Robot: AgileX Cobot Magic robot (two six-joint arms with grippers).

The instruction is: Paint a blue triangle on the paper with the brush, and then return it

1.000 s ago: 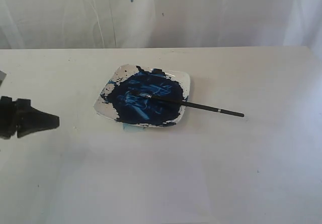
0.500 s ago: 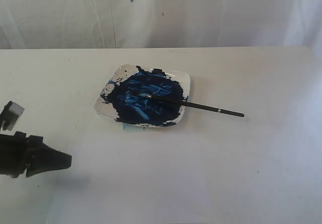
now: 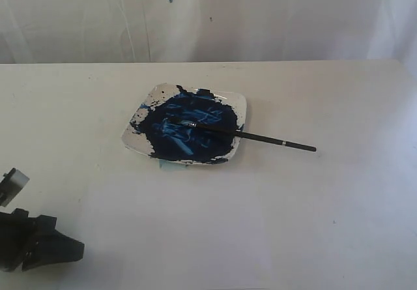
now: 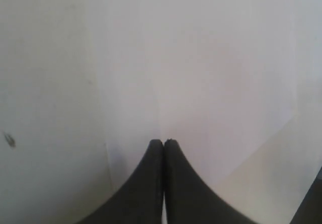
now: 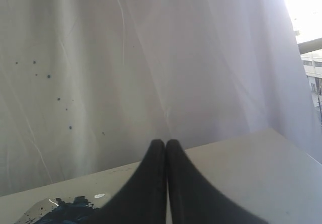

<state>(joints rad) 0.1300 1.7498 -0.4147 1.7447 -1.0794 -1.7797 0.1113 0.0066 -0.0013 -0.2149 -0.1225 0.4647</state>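
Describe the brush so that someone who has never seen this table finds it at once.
Near the middle of the off-white table sits a white square plate smeared with dark blue paint. The brush lies across it, tip in the paint, handle jutting past the plate's right edge. It alone is long, thin and black.

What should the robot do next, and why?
Probably open the right gripper and reach toward the brush. It lies untouched, tip in the blue paint on the plate, handle sticking out toward the right arm's side. The paper is blank, and that gripper is shut and empty.
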